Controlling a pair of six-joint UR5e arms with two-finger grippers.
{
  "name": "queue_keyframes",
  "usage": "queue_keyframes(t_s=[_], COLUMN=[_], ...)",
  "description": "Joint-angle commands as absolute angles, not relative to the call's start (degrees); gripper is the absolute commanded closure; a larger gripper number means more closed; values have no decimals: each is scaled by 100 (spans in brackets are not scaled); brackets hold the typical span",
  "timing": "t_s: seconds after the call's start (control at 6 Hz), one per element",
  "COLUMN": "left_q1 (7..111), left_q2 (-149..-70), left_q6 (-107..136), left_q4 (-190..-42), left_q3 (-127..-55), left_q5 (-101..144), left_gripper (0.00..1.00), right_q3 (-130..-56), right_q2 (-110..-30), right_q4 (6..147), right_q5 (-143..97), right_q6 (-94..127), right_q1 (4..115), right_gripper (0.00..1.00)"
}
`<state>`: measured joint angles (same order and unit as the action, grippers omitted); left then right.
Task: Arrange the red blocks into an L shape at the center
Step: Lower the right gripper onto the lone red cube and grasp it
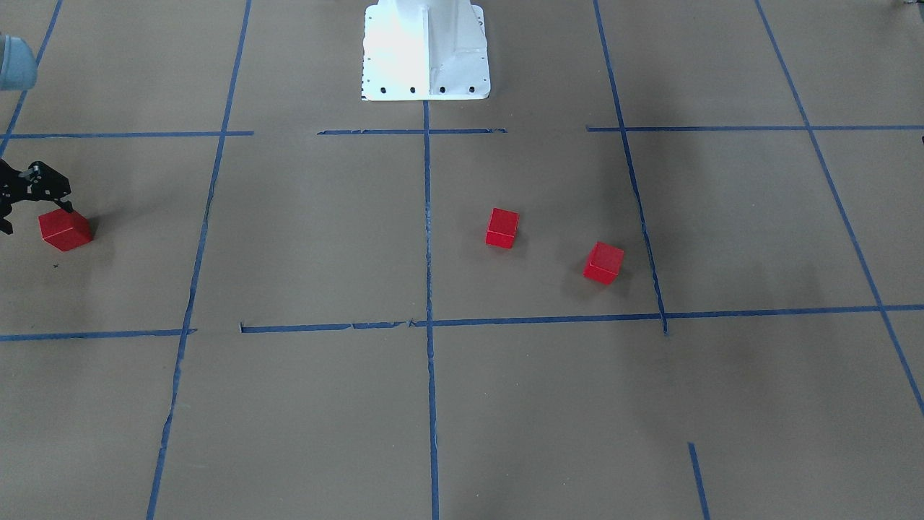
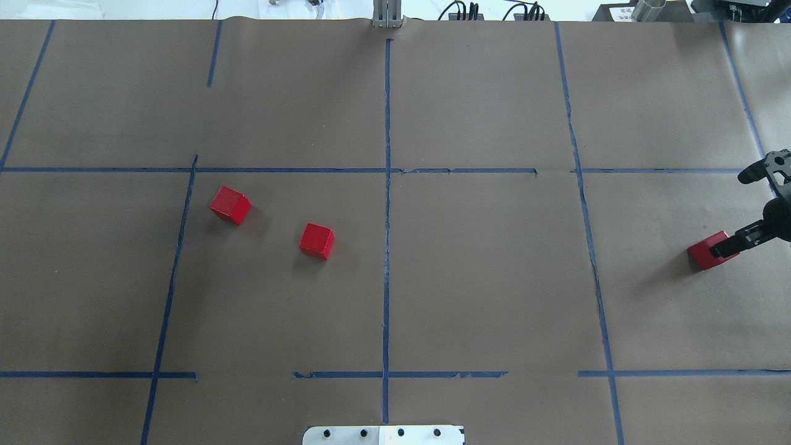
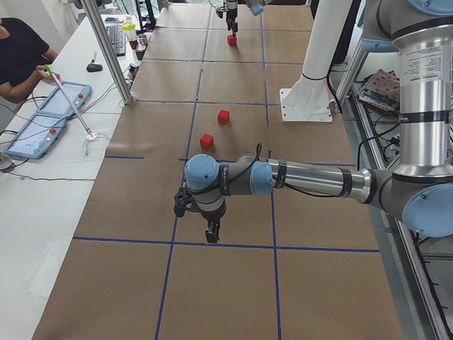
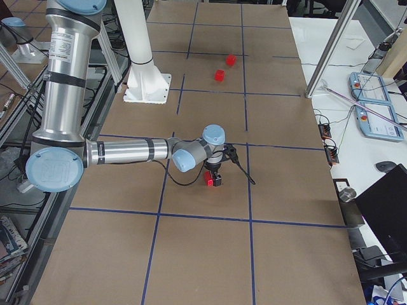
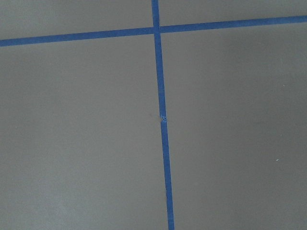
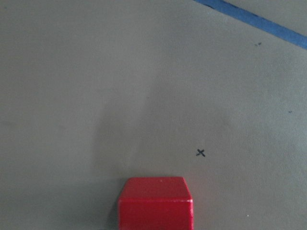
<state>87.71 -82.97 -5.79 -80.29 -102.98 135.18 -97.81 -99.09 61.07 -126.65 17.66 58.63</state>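
Observation:
Three red blocks lie on the brown paper. Two sit apart on my left side of the middle tape line: one [image 2: 230,205] [image 1: 603,263] further out, one [image 2: 317,241] [image 1: 502,228] closer to the line. The third block [image 2: 703,254] [image 1: 65,230] [image 4: 212,180] lies far right. My right gripper [image 2: 727,215] [image 1: 35,215] is open just over it, one finger [image 2: 729,246] across its top edge. The right wrist view shows this block [image 6: 156,203] at the bottom. The center [image 2: 386,272] is bare. My left gripper [image 3: 211,234] hangs over paper; I cannot tell its state.
The white base plate [image 2: 383,435] [image 1: 426,50] sits at the robot's edge of the table. A small black x mark [image 6: 201,153] is on the paper near the far right block. An operator's table with tablets [image 3: 49,117] runs along the far side.

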Motion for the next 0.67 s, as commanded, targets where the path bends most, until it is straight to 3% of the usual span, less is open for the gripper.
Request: queue_keyframes(t_s=[0.0,0.5], left_q1=[8771,8771], left_q2=[-8288,-8288], left_q6=[-580,-580], left_q4=[-8024,-8024], left_q3=[-10336,-10318], left_q5=[13518,13518], left_gripper=[0,0], right_q3=[-9677,-9571], right_q2=[-9844,-9791], right_q4=[6003,5994], right_q5=[-12683,-12674], right_q6=[1933,1925], right_q1=[5836,5538], right_gripper=[2,3])
